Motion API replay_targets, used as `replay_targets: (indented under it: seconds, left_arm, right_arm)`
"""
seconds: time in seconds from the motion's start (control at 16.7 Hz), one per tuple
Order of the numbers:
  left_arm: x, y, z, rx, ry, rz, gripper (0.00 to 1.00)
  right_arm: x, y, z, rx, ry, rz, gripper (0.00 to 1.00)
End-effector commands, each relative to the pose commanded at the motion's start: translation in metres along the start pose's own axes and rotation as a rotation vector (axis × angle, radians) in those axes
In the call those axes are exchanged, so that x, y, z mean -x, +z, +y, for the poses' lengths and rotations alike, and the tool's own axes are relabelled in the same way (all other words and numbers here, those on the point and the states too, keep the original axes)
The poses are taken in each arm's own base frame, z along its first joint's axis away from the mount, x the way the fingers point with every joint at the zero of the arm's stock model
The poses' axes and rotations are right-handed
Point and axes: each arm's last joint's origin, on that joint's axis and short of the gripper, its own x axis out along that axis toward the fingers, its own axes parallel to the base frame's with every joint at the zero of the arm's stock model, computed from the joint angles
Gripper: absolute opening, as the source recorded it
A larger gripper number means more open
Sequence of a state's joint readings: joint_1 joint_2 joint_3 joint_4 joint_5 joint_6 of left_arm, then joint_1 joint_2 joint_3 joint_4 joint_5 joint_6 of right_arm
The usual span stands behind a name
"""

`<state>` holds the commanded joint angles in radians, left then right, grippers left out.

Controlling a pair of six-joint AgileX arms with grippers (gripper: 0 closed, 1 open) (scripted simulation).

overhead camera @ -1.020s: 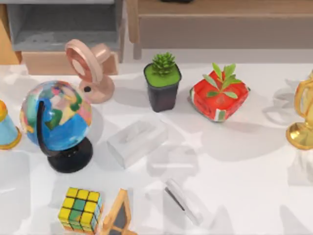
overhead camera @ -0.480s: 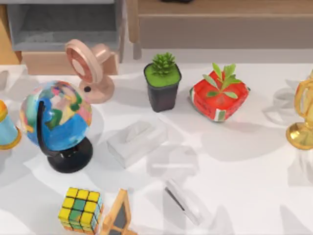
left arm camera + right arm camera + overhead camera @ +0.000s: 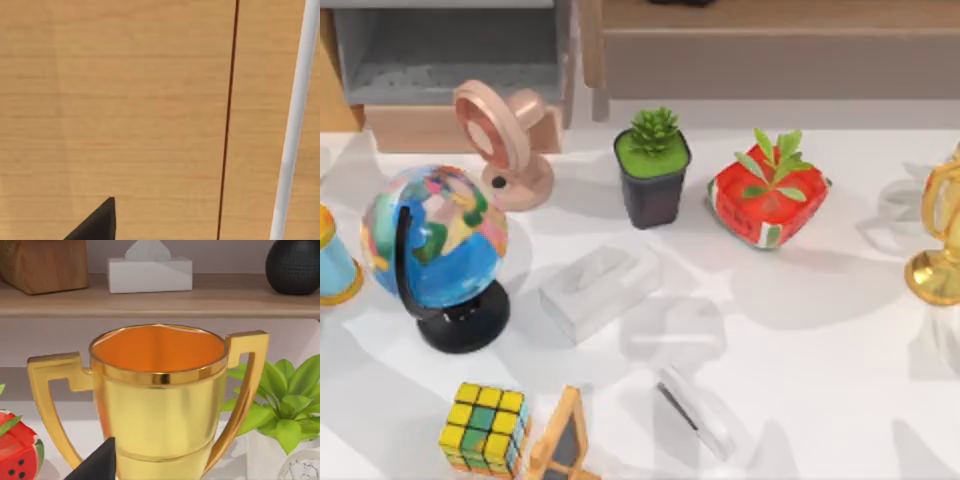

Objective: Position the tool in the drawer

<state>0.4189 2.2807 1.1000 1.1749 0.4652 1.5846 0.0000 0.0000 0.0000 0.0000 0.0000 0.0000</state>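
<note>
The tool point(image 3: 695, 412), a slim whitish bar with a dark stripe along one edge, lies slantwise near the table's front edge, right of the Rubik's cube point(image 3: 483, 427). The drawer point(image 3: 450, 55) stands pulled out at the back left, its grey inside showing behind a tan front panel point(image 3: 415, 128). A dark corner of my left gripper point(image 3: 95, 225) shows before a tan wood surface. In the right wrist view a dark corner of my right gripper point(image 3: 97, 462) sits close in front of the gold trophy point(image 3: 160, 400).
A globe point(image 3: 435, 245), a pink desk fan point(image 3: 505, 140), a white tissue-box block point(image 3: 600, 288), a potted succulent point(image 3: 653, 165), a red watermelon-patterned pot point(image 3: 768, 195), a small wooden easel point(image 3: 560, 440) and the trophy point(image 3: 935, 240) stand on the table. A brown shelf point(image 3: 770, 50) runs along the back.
Faint shadows on the left and right sides of the table have shifted. None of the objects has moved.
</note>
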Motion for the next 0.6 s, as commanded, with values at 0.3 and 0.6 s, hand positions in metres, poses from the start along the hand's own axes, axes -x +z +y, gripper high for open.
replay_targets:
  seconds: [0.3,0.6]
  left_arm:
    - [-0.011,0.0,0.0,0.0,0.0,0.0,1.0]
    - [-0.025,0.0,0.0,0.0,0.0,0.0,1.0]
  right_arm:
    - [0.0,0.0,0.0,0.0,0.0,0.0,1.0]
    - [0.0,0.0,0.0,0.0,0.0,0.0,1.0]
